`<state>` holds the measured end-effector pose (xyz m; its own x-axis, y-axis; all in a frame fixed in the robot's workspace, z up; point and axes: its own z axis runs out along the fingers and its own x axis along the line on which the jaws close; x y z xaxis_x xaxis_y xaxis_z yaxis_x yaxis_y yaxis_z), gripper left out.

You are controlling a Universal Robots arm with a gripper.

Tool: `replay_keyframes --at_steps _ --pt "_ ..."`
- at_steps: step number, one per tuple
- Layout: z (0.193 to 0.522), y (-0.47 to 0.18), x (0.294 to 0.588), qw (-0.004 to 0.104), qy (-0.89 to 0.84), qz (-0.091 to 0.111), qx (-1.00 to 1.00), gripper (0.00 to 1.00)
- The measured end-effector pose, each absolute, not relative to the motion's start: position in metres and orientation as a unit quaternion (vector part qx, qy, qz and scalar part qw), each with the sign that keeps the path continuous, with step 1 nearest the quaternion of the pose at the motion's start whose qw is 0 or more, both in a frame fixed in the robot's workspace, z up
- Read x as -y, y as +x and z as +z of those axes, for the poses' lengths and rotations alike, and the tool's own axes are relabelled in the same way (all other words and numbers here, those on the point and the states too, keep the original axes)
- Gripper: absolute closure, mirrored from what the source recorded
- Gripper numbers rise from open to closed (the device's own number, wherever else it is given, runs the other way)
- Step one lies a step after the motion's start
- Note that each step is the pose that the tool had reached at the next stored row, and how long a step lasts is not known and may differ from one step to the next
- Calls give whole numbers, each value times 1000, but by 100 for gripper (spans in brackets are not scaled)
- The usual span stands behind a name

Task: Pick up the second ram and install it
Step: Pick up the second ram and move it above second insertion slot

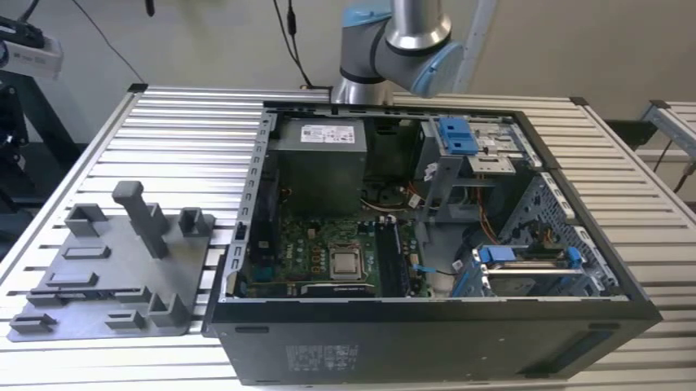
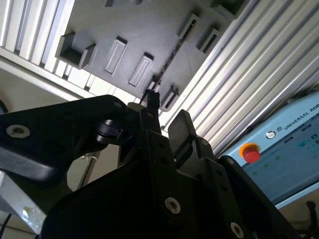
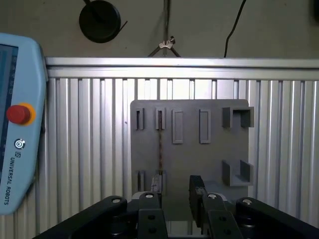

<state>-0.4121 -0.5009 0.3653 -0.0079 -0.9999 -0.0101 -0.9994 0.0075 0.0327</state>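
Closest up, black two-finger metal gripper in both wrist views. Fingers spread apart, with nothing gripped between them.

Just past the fingertips, second ram, a thin, long, dark circuit strip. Stands on its narrow edge, held at each end by a small slot. Lines up with one finger more than with the gap. Hard to tell whether touching or not.

Under the strip, flat grey plastic holder plate with raised blocks and slots. Lies flat on the ribbed silver metal table.

Beside the table, pale blue and white control tablet with a round red button.

Farther off, in the exterior view, same grey plate on the same ribbed table. Sits to the exterior view's left of a big open black computer case, just beside it. Green board and wires inside the case.

Behind the case, grey robot arm with blue caps, reaching up out of the picture.
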Motion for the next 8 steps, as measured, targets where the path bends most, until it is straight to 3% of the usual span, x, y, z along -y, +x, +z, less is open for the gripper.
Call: replay_keyframes --at_steps 5,8 --pt "365 -412 501 8 704 -15 710 64" --pt "365 -412 501 8 705 -15 709 56"
